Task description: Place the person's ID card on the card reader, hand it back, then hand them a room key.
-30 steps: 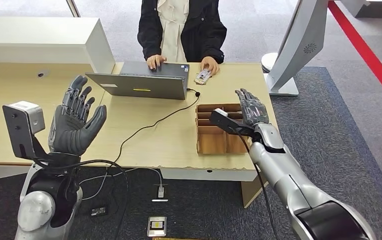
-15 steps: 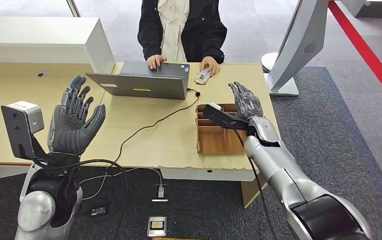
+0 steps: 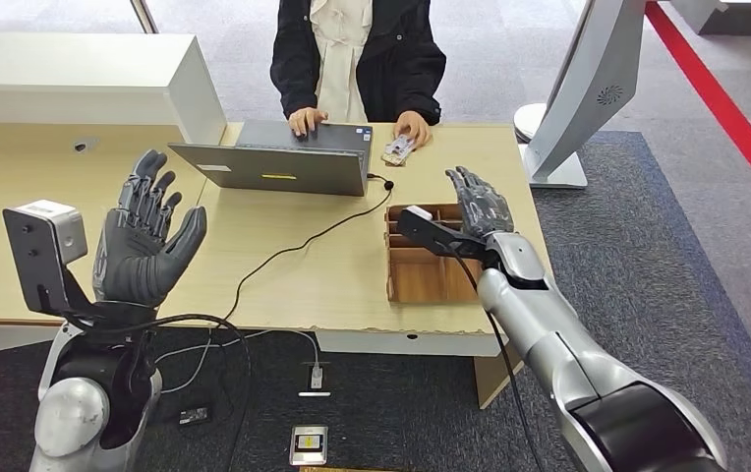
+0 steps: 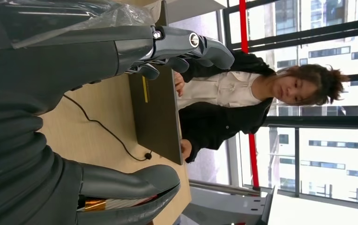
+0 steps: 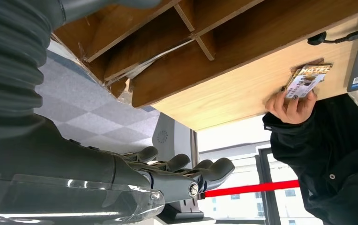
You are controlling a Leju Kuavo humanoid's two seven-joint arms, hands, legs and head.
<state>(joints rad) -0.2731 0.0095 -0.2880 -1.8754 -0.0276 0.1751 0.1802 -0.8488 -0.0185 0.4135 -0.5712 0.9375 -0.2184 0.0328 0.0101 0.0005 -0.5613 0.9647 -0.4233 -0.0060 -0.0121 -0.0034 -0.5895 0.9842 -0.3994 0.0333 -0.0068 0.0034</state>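
Above the wooden organizer, empty right robot hand.

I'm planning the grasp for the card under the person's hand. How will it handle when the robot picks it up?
The card looks thin and lies flat on the desk, so pinching an edge is probably hard. Printed like plastic, it is likely light, stiff and slippery. The person's hand rests on it, so the right hand should probably wait.

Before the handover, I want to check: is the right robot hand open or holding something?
Open. The right robot hand hangs above the wooden divider box with fingers spread, holding nothing.
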